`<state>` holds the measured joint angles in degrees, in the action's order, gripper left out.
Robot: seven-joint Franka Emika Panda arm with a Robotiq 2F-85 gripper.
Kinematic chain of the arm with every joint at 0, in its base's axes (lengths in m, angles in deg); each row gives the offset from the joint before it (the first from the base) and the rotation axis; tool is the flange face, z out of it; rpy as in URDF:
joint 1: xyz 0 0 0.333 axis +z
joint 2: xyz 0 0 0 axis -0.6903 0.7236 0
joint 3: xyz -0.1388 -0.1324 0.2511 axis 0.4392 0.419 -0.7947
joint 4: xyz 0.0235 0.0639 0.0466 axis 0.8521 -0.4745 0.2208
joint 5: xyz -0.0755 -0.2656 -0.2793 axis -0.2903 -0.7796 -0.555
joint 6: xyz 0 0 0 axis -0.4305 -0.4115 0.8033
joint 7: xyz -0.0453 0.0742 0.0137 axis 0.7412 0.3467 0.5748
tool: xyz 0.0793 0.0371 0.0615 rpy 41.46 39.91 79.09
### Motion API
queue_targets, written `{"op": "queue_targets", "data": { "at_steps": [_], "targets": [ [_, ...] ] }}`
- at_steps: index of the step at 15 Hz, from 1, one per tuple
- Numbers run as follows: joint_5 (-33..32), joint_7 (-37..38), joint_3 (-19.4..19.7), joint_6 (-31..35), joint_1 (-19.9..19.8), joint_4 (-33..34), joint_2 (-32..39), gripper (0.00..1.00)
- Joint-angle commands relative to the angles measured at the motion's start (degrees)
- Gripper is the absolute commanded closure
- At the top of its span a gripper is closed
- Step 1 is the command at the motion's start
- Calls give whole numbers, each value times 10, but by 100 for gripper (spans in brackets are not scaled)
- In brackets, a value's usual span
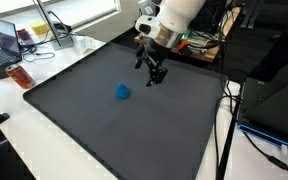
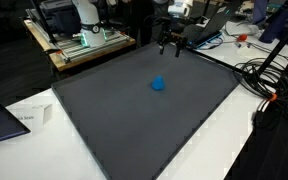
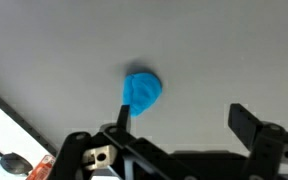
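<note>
My gripper (image 3: 184, 128) is spread wide, with nothing between the two fingers (image 3: 246, 120) but bare mat. The wrist view cuts me off at the bottom edge, so only the finger ends and some dark linkage show there. The picture is soft, and I cannot make out the pad surfaces.

Just past my one finger lies the blue lump (image 3: 142, 90). Its lower edge is hidden behind that fingertip in this view, so I cannot tell from here whether we touch. In both exterior views the gripper (image 1: 154, 74) (image 2: 170, 45) hangs above the mat with its fingers pointing down, and the blue lump (image 1: 122, 92) (image 2: 158, 84) sits apart from it, out toward the middle of the dark grey mat (image 1: 94, 125) (image 2: 124, 125). It is too small and blurred to say what it is: soft-looking, rounded, no clear shape.

The mat covers most of a white table (image 1: 24, 140). Beside the mat's far corner in an exterior view is a small reddish object (image 1: 21, 77), too small to identify, and behind it an open laptop (image 1: 4, 45) cut off by the frame. In an exterior view, cables (image 2: 269, 85) trail off the table edge, partly out of the picture.
</note>
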<state>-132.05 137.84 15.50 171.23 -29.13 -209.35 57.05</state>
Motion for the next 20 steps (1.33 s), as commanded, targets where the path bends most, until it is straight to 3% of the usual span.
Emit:
{"op": "queue_targets", "data": {
  "at_steps": [1,11,20],
  "targets": [
    [24,6,5,-86,29,92,51,0],
    [125,-59,19,-298,49,353,190,0],
    [230,-178,41,-440,35,574,314,0]
  ]
}}
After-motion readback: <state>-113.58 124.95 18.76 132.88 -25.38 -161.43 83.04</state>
